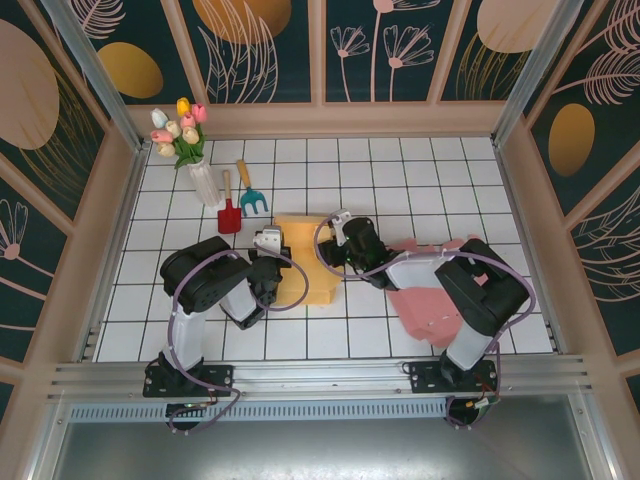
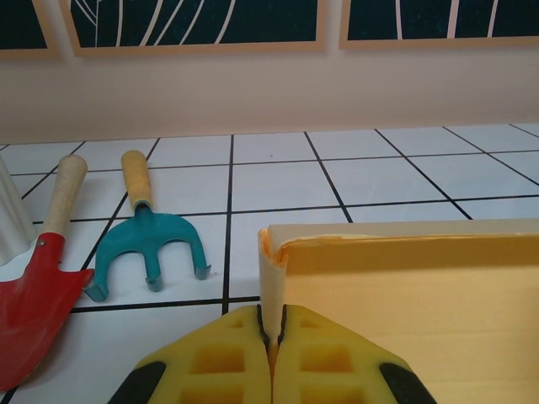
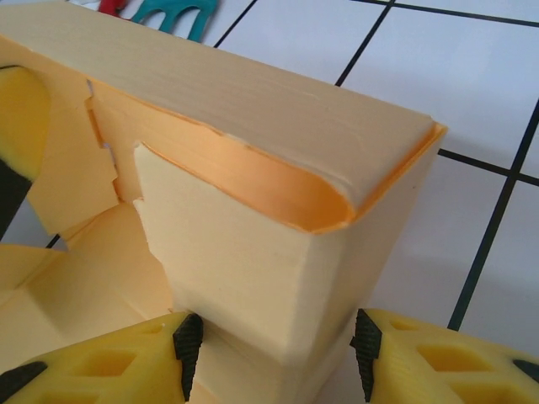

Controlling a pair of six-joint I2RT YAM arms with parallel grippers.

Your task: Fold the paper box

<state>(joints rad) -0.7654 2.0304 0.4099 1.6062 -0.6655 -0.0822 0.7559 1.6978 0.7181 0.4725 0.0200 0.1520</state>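
While we scan the white-tiled worktop [image 1: 420,170] from the left, first up is a white vase [image 1: 205,185] of tulips standing upright at the far left. Just to its right, a red hand shovel [image 1: 229,215] and a teal hand rake [image 1: 253,203] lie flat side by side, wooden handles pointing away from the arms.

Next across, the left arm reaches in low, and the left claw [image 2: 271,328] is pinched tight on a thin upright wall of the paper box [image 1: 300,235]. On the left wrist camera its yellow pads meet with only that sliver of card between them, right at the wall's near corner.

And there's the box itself, pale yellow, sitting mid-worktop between the two arms, a little left of centre. It is partly formed, with walls standing and the inside open to view.

Over to the right side of it now. The right claw [image 3: 278,345] straddles a folded corner of the box, one yellow pad on each side of the card. The jaws stand partway apart with the left pad looking pressed against the face and the right pad just beside the outer face. Whether it is truly clamping, I cannot tell.

Farther right, a pink sheet [image 1: 430,305] lies flat on the tiles, partly under the right arm.
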